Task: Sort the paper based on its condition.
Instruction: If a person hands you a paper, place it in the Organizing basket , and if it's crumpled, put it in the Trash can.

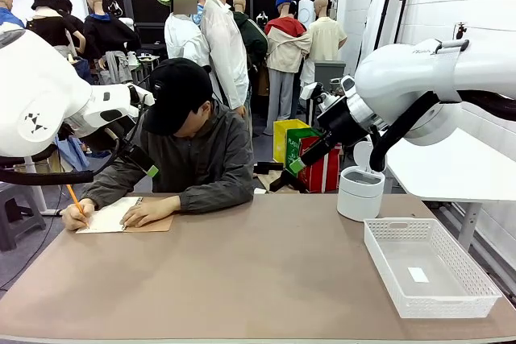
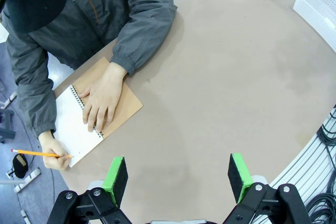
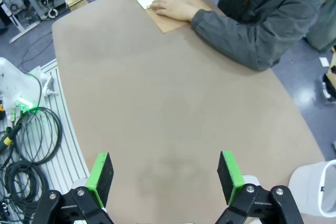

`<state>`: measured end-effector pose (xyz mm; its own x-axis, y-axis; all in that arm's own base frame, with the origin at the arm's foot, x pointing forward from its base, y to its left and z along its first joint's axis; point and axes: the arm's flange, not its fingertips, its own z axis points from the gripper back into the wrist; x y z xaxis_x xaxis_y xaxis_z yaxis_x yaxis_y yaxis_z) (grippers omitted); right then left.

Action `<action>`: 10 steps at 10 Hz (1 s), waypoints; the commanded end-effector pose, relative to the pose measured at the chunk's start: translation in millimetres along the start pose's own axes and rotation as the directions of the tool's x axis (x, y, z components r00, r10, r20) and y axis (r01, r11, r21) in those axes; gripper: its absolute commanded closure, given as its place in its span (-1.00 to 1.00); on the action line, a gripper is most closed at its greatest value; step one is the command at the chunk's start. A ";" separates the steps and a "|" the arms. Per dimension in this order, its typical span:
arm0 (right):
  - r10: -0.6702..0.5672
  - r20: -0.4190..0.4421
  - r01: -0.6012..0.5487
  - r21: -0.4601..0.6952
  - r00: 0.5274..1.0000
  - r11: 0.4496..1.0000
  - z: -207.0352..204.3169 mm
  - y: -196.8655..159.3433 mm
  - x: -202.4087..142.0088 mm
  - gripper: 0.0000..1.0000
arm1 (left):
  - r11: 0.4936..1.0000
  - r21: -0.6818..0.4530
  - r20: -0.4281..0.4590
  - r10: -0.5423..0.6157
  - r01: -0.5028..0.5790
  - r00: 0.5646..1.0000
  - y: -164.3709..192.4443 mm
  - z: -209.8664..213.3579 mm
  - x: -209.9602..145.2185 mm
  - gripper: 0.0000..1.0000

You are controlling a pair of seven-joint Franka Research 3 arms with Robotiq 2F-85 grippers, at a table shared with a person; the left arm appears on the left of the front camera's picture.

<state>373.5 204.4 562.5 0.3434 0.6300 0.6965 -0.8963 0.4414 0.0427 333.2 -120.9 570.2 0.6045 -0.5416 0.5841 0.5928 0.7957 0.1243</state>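
Paper [image 2: 73,129] lies in the notebook [image 2: 113,106] at the table's [image 1: 266,279] far-left edge, pinned flat by one hand [image 2: 102,100] for writing; both grippers [image 2: 178,174] [image 3: 164,177] are held wide open, empty, above the table.

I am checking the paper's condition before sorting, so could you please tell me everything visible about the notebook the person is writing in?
The spiral-bound notebook with white pages and a brown cardboard cover lies open and flat on the tan table, near the edge where the person sits. The wire spiral runs between the white page and the folded-back brown cover. The page looks smooth and uncrumpled; any writing is too small to read. One hand of the person rests flat across the spiral, while the other hand touches an orange pencil to the page's corner.
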 end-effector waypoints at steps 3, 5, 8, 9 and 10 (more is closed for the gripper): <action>0.004 -0.004 -0.004 0.002 1.000 1.000 -0.5 0.6 -1.3 -1.00 | 1.000 -0.001 -0.001 0.000 0.000 1.000 0.8 0.3 -0.4 -1.00; 0.004 -0.004 -0.004 0.002 1.000 1.000 -0.5 0.6 -1.3 -1.00 | 1.000 -0.001 -0.001 0.000 0.000 1.000 0.8 0.3 -0.4 -1.00; 0.004 -0.004 -0.004 0.002 1.000 1.000 -0.5 0.6 -1.3 -1.00 | 1.000 -0.001 -0.001 0.000 0.000 1.000 0.8 0.3 -0.4 -1.00; 0.004 -0.004 -0.004 0.002 1.000 1.000 -0.5 0.6 -1.3 -1.00 | 1.000 -0.001 -0.001 0.000 0.000 1.000 0.8 0.3 -0.4 -1.00; 0.004 -0.004 -0.004 0.002 1.000 1.000 -0.5 0.6 -1.3 -1.00 | 1.000 -0.001 -0.001 0.000 0.000 1.000 0.8 0.3 -0.4 -1.00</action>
<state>373.5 204.4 562.4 0.3433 0.6301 0.6965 -0.8963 0.4413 0.0426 333.2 -120.9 570.2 0.6045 -0.5416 0.5842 0.5928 0.7957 0.1243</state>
